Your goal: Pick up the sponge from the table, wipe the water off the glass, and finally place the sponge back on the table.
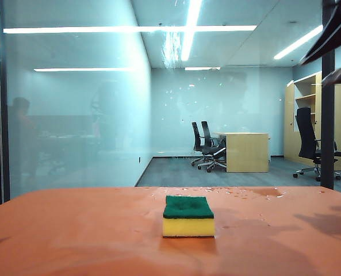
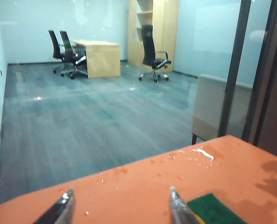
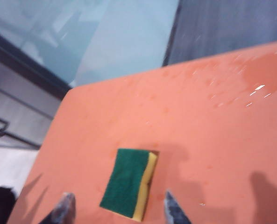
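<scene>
The bench (image 1: 72, 230) has a smooth orange top with a faint sheen, its far edge against the glass wall. One sponge (image 1: 188, 216) lies flat on it near the middle, dark green scouring layer up, yellow foam beneath. Small water droplets (image 1: 239, 192) and a darker wet patch sit scattered along the far edge, beyond the sponge.

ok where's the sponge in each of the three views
Exterior view: the sponge lies low in the middle, green side up, on the orange table.
Left wrist view: only a green corner shows at the bottom edge, beside the open left claw.
Right wrist view: it lies whole, between the tips of the open right claw above it.
Shared landmark: the droplets near the table's far edge.
</scene>
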